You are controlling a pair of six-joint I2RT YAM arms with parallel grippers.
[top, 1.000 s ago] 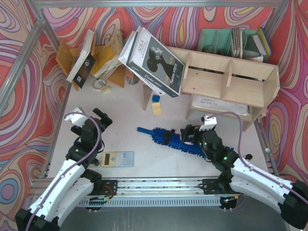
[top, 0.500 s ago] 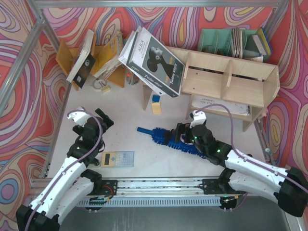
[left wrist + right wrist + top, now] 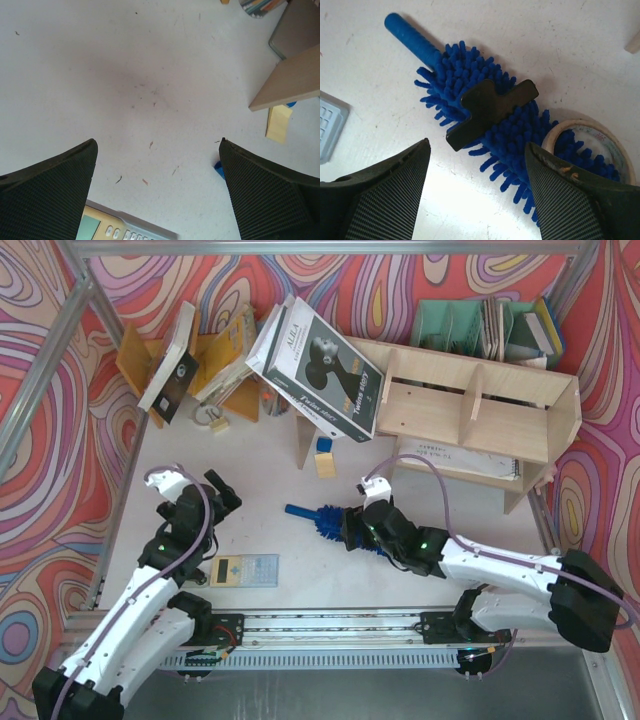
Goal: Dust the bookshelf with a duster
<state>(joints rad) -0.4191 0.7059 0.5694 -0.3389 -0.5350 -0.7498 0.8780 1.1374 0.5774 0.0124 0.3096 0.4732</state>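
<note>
The blue fluffy duster (image 3: 328, 523) lies on the white table in front of the bookshelf (image 3: 470, 410), with its dark blue handle (image 3: 297, 511) pointing left. In the right wrist view the duster (image 3: 520, 140) runs diagonally, its handle (image 3: 412, 37) at upper left, and a black cross-shaped piece (image 3: 492, 107) lies on its bristles. My right gripper (image 3: 353, 530) hovers over the bristles near the handle end, open and empty (image 3: 477, 150). My left gripper (image 3: 222, 498) is open and empty (image 3: 157, 145) over bare table left of the duster. The handle tip (image 3: 219, 170) peeks past its right finger.
A calculator (image 3: 240, 569) lies near the left arm. A tape roll (image 3: 592, 145) sits against the duster. A large book (image 3: 320, 365) leans on the shelf's left end, with a yellow block (image 3: 325, 463) below it. An orange rack (image 3: 215, 360) and a green organizer (image 3: 480, 328) stand at the back.
My right gripper has moved left along the duster, from about its middle to near the handle end. The left gripper has shifted slightly. The duster has stayed put.
</note>
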